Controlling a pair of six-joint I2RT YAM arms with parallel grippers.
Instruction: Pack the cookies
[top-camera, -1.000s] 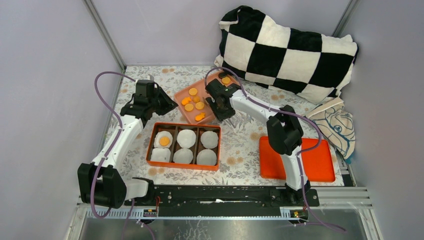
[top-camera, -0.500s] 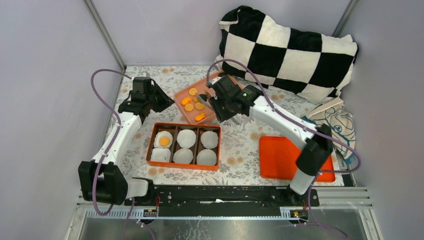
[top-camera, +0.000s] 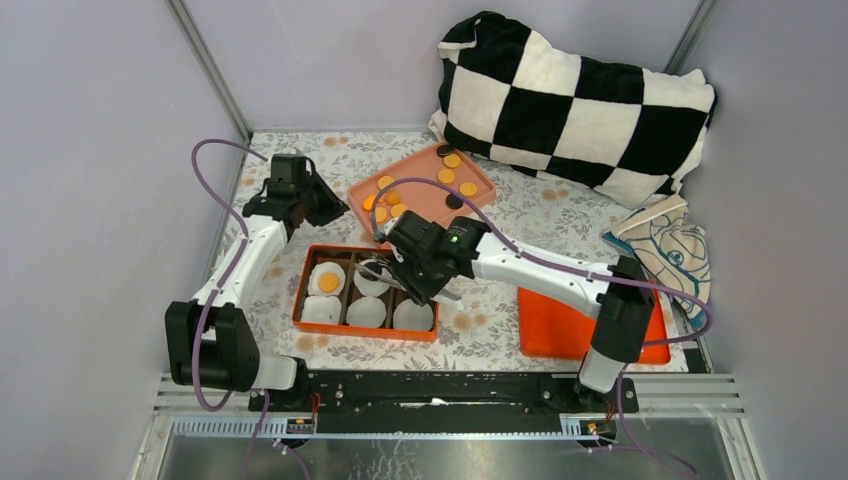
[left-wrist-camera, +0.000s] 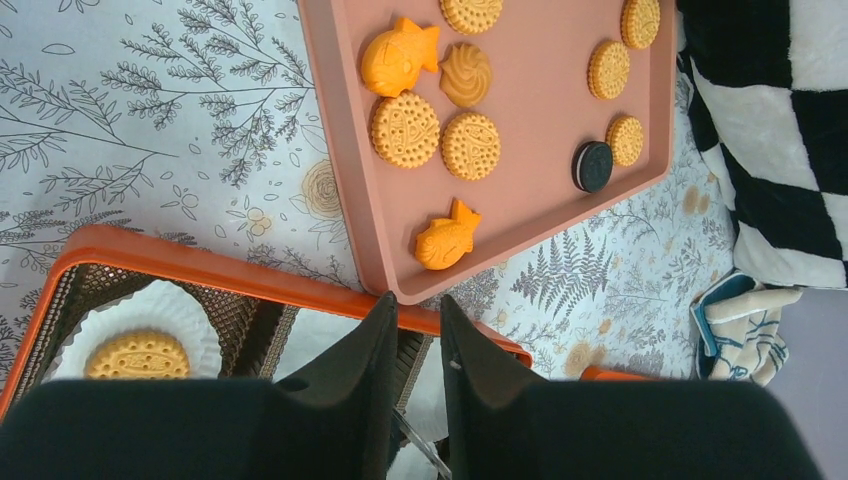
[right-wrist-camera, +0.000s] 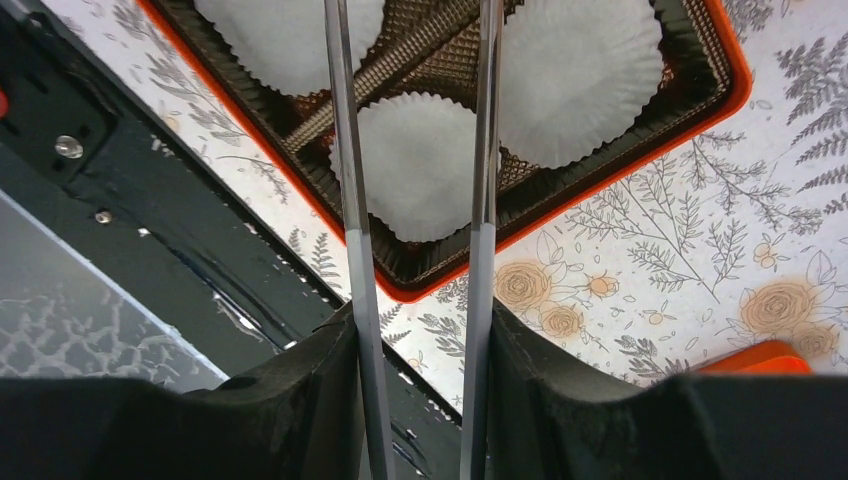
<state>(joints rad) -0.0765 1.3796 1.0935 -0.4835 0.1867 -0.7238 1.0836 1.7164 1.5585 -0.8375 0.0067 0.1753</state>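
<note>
Several orange cookies (top-camera: 446, 176) and two dark ones lie on the pink tray (top-camera: 425, 200). The left wrist view shows round ones (left-wrist-camera: 405, 129), two fish shapes (left-wrist-camera: 447, 237) and a black one (left-wrist-camera: 592, 166). The orange box (top-camera: 366, 330) holds white liners (right-wrist-camera: 415, 165); one round cookie (top-camera: 328, 283) sits in its far-left liner (left-wrist-camera: 137, 355). My right gripper (top-camera: 405, 272) is shut on metal tongs (right-wrist-camera: 345, 150) over the box's middle. The tong tips run out of the wrist view, so I cannot tell if they hold anything. My left gripper (left-wrist-camera: 418, 300) is almost shut and empty, above the box's far rim.
A flat orange lid (top-camera: 640, 320) lies at the right under the right arm. A checkered pillow (top-camera: 575, 100) fills the far right corner, with a folded cloth (top-camera: 675, 250) beside it. Grey walls close the left and back. A black rail (right-wrist-camera: 120, 200) runs along the near edge.
My right arm has swung with the tongs from the pink tray to over the orange box. My left arm has hardly moved.
</note>
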